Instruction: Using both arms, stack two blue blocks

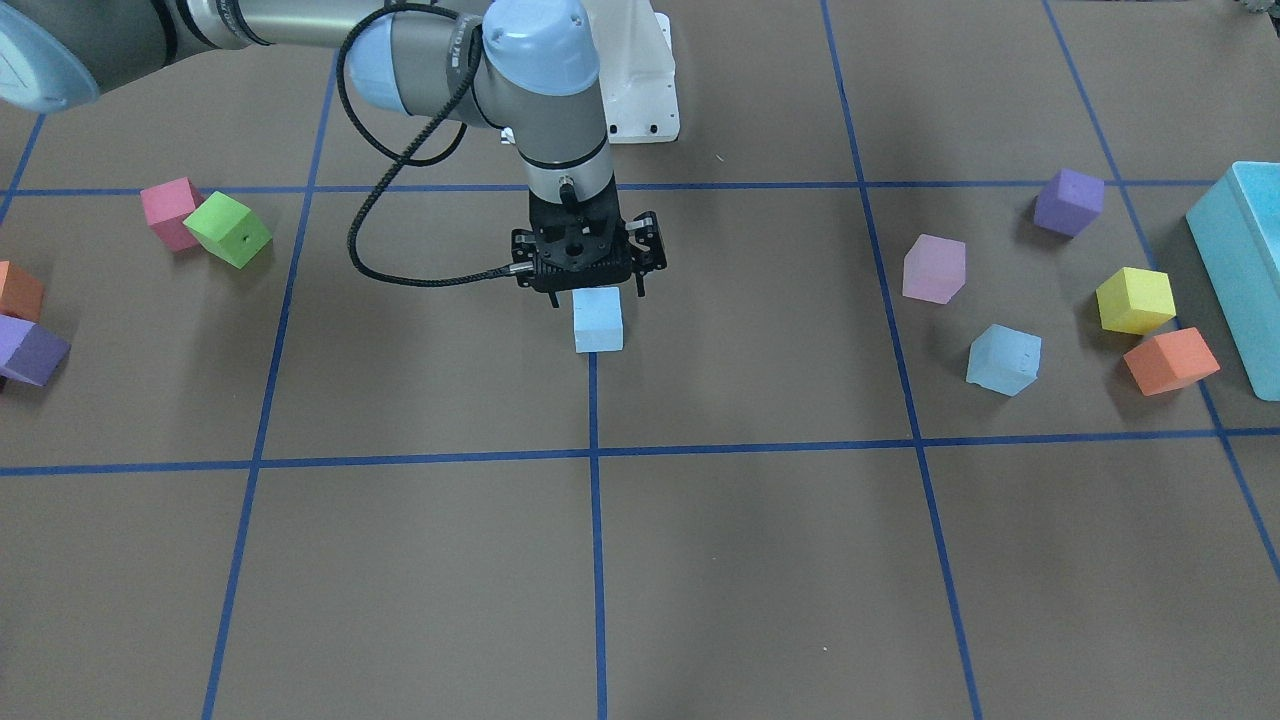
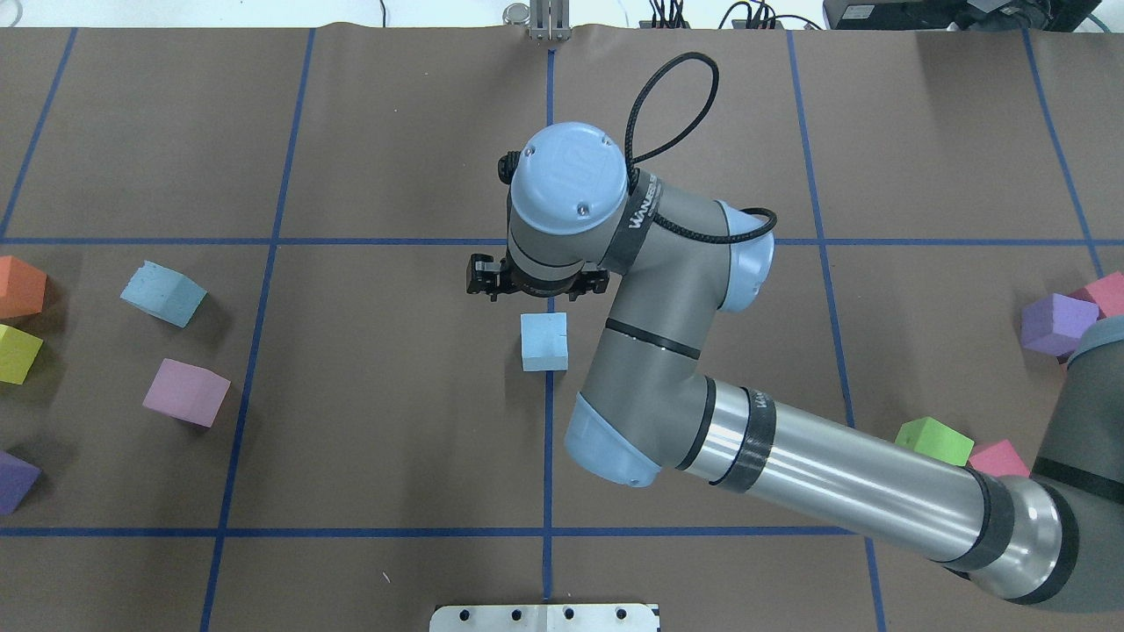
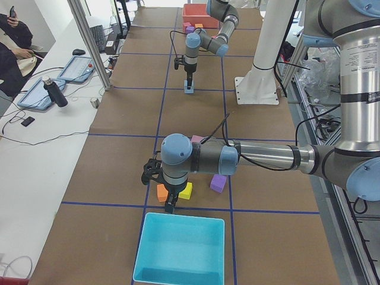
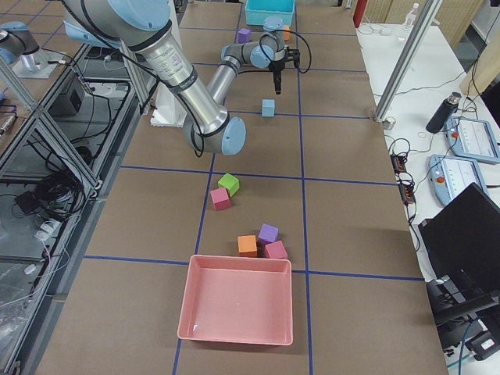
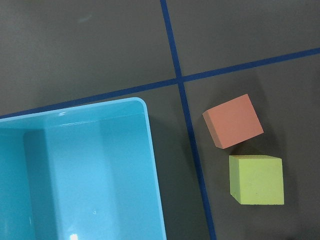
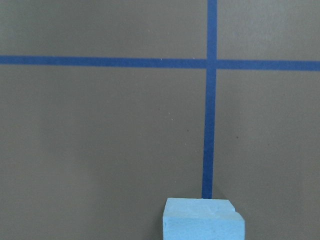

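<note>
One pale blue block [image 1: 598,320] sits on the centre tape line; it also shows in the overhead view [image 2: 543,341] and at the bottom edge of the right wrist view [image 6: 204,219]. My right gripper [image 1: 594,285] hovers just above and slightly beyond it, jaws spread, empty [image 2: 533,297]. The second blue block [image 1: 1003,360] lies tilted far off on my left side [image 2: 163,293]. My left gripper [image 3: 170,208] hangs near the turquoise box [image 3: 181,249]; it is open.
Near the turquoise box [image 1: 1240,270] lie an orange cube [image 5: 232,121], a yellow cube [image 5: 256,179], a lilac cube [image 1: 934,268] and a purple cube [image 1: 1068,200]. On my right side lie pink [image 1: 170,212] and green [image 1: 228,230] cubes and a pink tray [image 4: 237,308].
</note>
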Robot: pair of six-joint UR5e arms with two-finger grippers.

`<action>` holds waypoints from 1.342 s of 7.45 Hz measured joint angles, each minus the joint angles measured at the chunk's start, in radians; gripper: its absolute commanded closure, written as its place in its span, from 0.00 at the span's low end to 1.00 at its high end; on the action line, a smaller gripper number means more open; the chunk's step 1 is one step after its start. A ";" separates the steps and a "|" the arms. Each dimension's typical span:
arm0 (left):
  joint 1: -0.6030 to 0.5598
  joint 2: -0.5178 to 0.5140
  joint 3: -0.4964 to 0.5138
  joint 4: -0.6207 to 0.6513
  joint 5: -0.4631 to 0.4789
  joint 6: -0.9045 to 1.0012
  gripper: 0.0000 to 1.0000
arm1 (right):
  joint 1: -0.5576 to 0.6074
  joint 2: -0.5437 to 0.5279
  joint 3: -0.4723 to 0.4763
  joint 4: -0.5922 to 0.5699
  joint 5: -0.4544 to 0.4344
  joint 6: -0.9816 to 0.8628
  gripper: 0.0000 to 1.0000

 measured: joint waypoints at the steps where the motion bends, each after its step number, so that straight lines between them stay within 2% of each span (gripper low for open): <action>1: 0.009 -0.028 -0.001 -0.024 0.000 -0.001 0.02 | 0.048 -0.043 0.055 -0.063 0.021 -0.095 0.01; 3: 0.066 -0.098 0.012 -0.053 -0.006 -0.008 0.02 | 0.201 -0.182 0.131 -0.103 0.125 -0.338 0.00; 5: 0.093 -0.125 0.012 -0.076 -0.038 -0.013 0.02 | 0.380 -0.326 0.145 -0.107 0.219 -0.567 0.00; 6: 0.113 -0.129 0.003 -0.110 -0.045 -0.030 0.02 | 0.456 -0.398 0.145 -0.107 0.239 -0.675 0.00; 10: 0.303 -0.133 -0.013 -0.279 -0.045 -0.192 0.02 | 0.804 -0.722 0.121 -0.108 0.319 -1.297 0.00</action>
